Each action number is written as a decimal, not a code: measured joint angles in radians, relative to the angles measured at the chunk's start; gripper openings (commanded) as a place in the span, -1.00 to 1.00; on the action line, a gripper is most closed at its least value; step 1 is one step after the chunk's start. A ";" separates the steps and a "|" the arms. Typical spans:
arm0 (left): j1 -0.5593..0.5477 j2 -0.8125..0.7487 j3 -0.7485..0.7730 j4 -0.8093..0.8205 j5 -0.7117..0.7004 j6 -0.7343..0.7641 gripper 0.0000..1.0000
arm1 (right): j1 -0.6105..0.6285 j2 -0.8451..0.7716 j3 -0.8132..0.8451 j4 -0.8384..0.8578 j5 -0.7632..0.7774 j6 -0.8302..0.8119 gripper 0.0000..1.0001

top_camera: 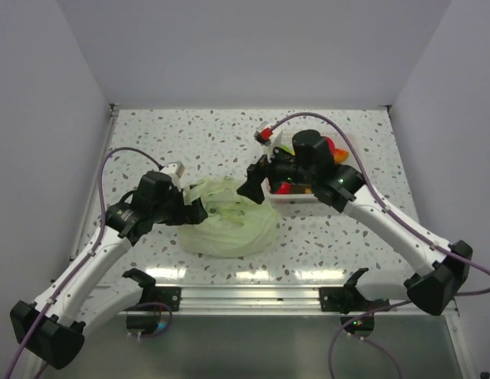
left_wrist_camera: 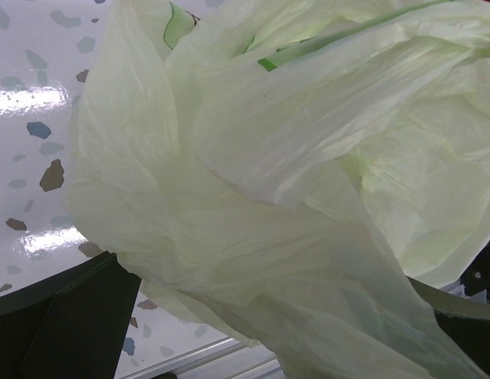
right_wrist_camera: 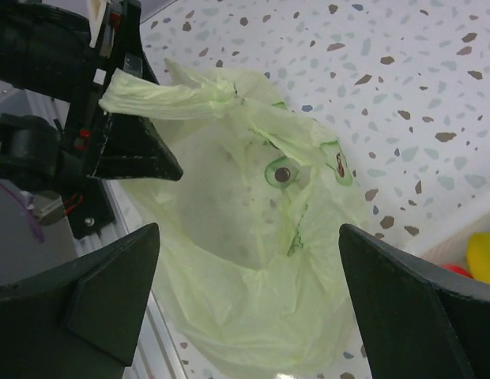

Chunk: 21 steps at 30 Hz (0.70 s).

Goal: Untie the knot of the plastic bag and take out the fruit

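Fruit (top_camera: 330, 150), red and yellow pieces, crowds a white tray (top_camera: 296, 207) at the right of the speckled tabletop (top_camera: 190, 134), under the right arm. The pale green plastic bag (top_camera: 233, 229) lies slumped just beside the tray, between the 2 grippers. The left gripper (top_camera: 199, 209) stands at the bag's left edge, jaws apart with film billowing between them. The right gripper (top_camera: 251, 185) hangs over the bag's far right corner, jaws likewise wide apart and holding nothing. Risk from here: slack film could snag on the left jaws and drag the whole bag along if that arm lifts, or a low sweep by the right arm could clip the tray and spill it. The bag looks thin, crinkled and translucent, its mouth gaping, with 1 twisted strip (right_wrist_camera: 166, 99) of its plastic lying against the left gripper. A tied knot shows in that strip, and whether any piece remains inside cannot be told.
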 measured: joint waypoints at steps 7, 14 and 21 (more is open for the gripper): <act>0.000 0.020 0.002 0.036 0.056 0.021 1.00 | 0.151 0.245 0.110 0.066 0.133 -0.129 0.98; 0.002 0.024 0.002 0.040 0.079 0.026 1.00 | 0.227 0.412 0.230 0.105 0.209 -0.184 0.98; 0.005 0.035 0.002 0.040 0.083 0.037 1.00 | 0.226 0.426 0.282 0.143 0.266 -0.162 0.98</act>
